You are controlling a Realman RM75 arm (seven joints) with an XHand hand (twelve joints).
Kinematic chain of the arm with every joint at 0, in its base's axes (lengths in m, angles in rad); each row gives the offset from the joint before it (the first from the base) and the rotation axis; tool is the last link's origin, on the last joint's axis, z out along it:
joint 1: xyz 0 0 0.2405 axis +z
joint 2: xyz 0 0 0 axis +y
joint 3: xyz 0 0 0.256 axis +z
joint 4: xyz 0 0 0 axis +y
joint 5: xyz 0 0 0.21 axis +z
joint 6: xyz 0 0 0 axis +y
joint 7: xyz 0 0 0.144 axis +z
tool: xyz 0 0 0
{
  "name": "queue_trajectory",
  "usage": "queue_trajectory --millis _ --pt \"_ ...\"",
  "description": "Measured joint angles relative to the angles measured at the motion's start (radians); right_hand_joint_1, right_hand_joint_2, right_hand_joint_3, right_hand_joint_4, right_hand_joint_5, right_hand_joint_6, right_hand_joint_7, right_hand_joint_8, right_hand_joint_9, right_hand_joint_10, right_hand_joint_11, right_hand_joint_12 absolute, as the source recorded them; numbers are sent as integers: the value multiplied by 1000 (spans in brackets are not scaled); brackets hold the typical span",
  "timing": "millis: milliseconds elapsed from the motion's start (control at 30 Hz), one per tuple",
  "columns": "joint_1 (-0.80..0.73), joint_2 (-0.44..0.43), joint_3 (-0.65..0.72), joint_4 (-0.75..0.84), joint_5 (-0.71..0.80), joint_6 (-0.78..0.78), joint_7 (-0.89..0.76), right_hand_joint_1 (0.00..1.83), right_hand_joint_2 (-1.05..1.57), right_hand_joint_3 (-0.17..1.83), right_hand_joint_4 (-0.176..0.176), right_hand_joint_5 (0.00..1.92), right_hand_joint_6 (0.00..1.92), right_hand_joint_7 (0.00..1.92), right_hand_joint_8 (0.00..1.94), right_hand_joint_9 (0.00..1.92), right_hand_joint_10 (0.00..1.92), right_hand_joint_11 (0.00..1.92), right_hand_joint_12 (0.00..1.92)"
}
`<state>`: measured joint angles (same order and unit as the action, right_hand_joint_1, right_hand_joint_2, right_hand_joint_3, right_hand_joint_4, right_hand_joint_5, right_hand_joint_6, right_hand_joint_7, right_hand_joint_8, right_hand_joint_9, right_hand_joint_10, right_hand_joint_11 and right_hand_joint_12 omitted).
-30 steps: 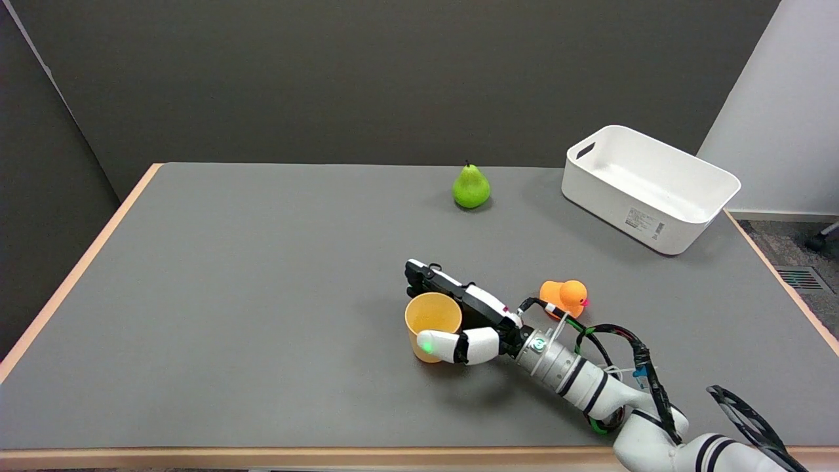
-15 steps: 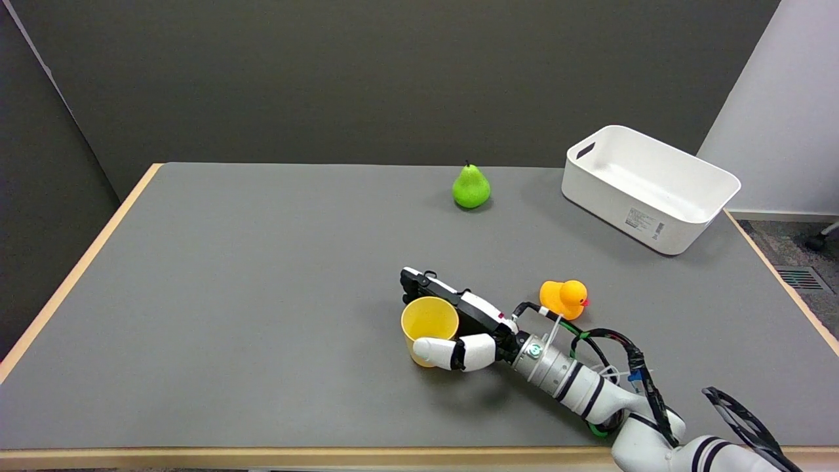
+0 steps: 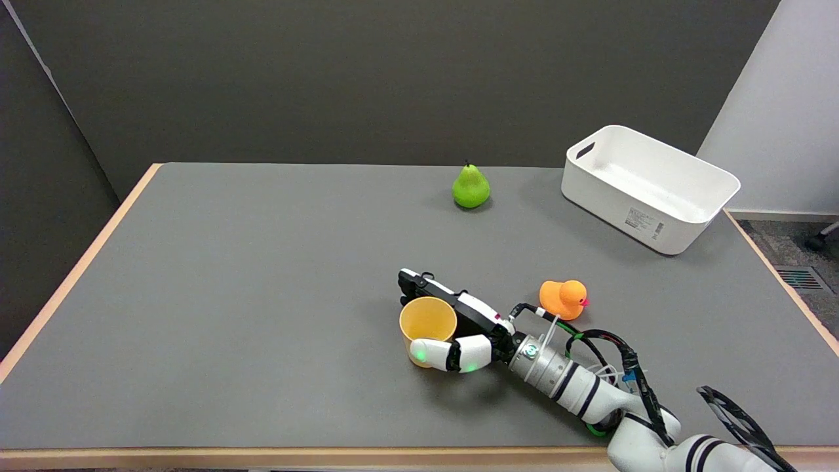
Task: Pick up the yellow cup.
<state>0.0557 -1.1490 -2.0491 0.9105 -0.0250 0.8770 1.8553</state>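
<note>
1. Now the yellow cup (image 3: 427,322) stands upright on the table, mouth up, inside the curl of the right hand (image 3: 459,324).
2. Black fingers (image 3: 419,286) lie along the cup's far side, and the white thumb (image 3: 438,353) lies against its near side, so the hand brackets the cup from both sides.
3. Whether the hand truly squeezes the cup or only touches it is hard to say from this angle; it looks closed around it, with the cup's base apparently on the surface.
4. The right arm (image 3: 577,393) runs back from the hand toward the lower right corner, with black cables looped along it.
5. One orange rubber duck (image 3: 564,299) sits just beyond the wrist, to the hand's right, apart from it.
6. One green pear (image 3: 470,187) stands well beyond the hand, toward the table's far edge.
7. One white bin (image 3: 655,196) rests far off to the hand's right, at the table's far corner, its open top showing a bare inside.
8. The table (image 3: 249,288) has a grey top with a pale wooden edge.
9. Behind it stands a dark grey wall, with a lighter wall at the right.
10. One cup, one duck, one pear and one bin in all.
</note>
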Motion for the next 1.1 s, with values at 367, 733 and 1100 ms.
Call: queue_trajectory --millis 367,733,1100 --pt "9 -10 0 -9 -1 0 -1 1105 792 1015 -157 100 451 104 277 33 442 -1 932" --pt "12 -14 4 -9 8 -11 -2 1077 886 952 -145 209 1027 305 471 186 632 109 1241" --pt "12 -17 5 -9 25 -21 -2 1074 1283 183 -146 465 1836 645 1283 479 1031 376 1497"
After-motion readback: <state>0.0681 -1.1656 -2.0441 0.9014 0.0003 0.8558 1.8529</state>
